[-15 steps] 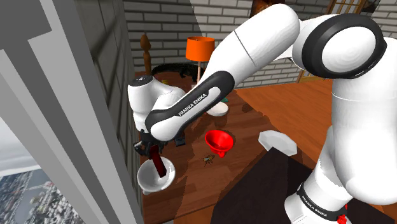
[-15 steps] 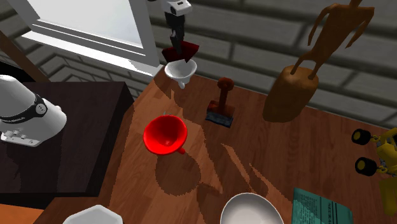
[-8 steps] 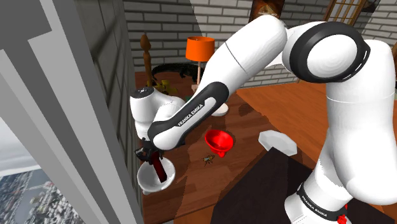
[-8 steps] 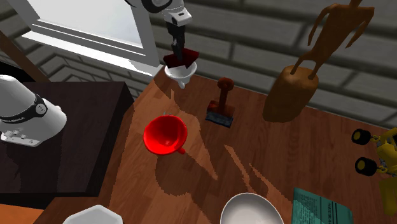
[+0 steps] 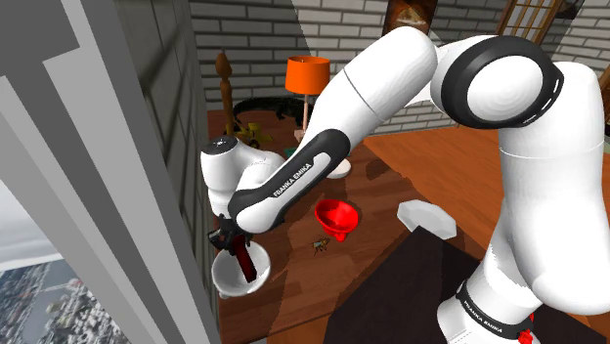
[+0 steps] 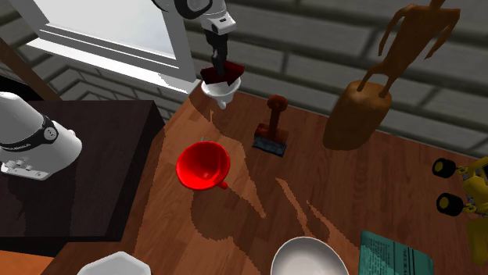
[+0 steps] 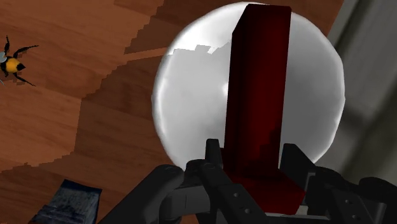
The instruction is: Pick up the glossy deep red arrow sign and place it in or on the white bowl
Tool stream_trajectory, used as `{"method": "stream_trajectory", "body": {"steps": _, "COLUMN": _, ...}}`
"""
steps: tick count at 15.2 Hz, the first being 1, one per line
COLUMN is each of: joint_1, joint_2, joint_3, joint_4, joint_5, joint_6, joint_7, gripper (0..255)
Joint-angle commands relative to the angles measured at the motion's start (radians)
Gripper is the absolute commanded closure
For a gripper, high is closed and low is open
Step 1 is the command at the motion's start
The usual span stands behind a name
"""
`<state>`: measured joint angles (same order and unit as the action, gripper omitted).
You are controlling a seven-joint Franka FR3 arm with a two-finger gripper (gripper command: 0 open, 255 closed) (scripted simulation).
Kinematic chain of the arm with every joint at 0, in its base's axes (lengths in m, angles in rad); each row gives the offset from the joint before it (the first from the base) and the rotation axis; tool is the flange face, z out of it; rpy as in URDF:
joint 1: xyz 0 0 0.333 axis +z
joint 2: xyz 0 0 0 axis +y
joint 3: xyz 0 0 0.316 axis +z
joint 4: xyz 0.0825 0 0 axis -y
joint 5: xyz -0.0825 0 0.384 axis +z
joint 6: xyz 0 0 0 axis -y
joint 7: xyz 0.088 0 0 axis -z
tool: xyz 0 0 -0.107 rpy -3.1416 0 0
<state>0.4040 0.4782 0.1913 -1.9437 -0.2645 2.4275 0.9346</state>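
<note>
My gripper [image 7: 251, 167] is shut on the deep red arrow sign [image 7: 257, 83], one black finger on each side of its near end. The sign is held roughly flat, its far end reaching out over the inside of the white bowl [image 7: 191, 95]. In the shoulder view the gripper [image 5: 238, 246] holds the sign [image 5: 247, 262] at the bowl [image 5: 231, 281], close to the window wall at the table's near-left corner. The second exterior view has the gripper [image 6: 217, 56] coming straight down, with the sign's wide end [image 6: 221, 74] at the rim of the bowl [image 6: 224, 92].
On the wooden table stand a red funnel [image 6: 203, 166], a brown-handled stamp [image 6: 273, 129], a wooden figure [image 6: 374, 86], and a second white bowl [image 6: 309, 259]. A small bee toy [image 7: 13, 63] lies near the bowl. The window frame [image 5: 108, 176] rises close beside the gripper.
The gripper has come down with the arrow sign, bringing it from above the white bowl to the bowl's rim. Over the last half second it has hardly moved.
</note>
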Motion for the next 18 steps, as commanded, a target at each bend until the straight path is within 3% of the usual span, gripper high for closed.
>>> {"method": "stream_trajectory", "body": {"steps": 1, "joint_1": 0.0, "joint_2": 0.0, "joint_3": 0.0, "joint_4": 0.0, "joint_5": 0.0, "joint_6": 0.0, "joint_7": 0.0, "gripper": 0}}
{"method": "stream_trajectory", "body": {"steps": 6, "joint_1": 0.0, "joint_2": 0.0, "joint_3": 0.0, "joint_4": 0.0, "joint_5": 0.0, "joint_6": 0.0, "joint_7": 0.0, "gripper": 0}}
{"method": "stream_trajectory", "body": {"steps": 10, "joint_1": -0.008, "joint_2": -0.089, "joint_3": 0.022, "joint_4": 0.007, "joint_5": 0.035, "joint_6": -0.093, "joint_7": -0.022, "gripper": 0}}
{"method": "stream_trajectory", "body": {"steps": 18, "joint_1": -0.008, "joint_2": -0.089, "joint_3": 0.022, "joint_4": 0.007, "joint_5": 0.035, "joint_6": -0.093, "joint_7": -0.022, "gripper": 0}}
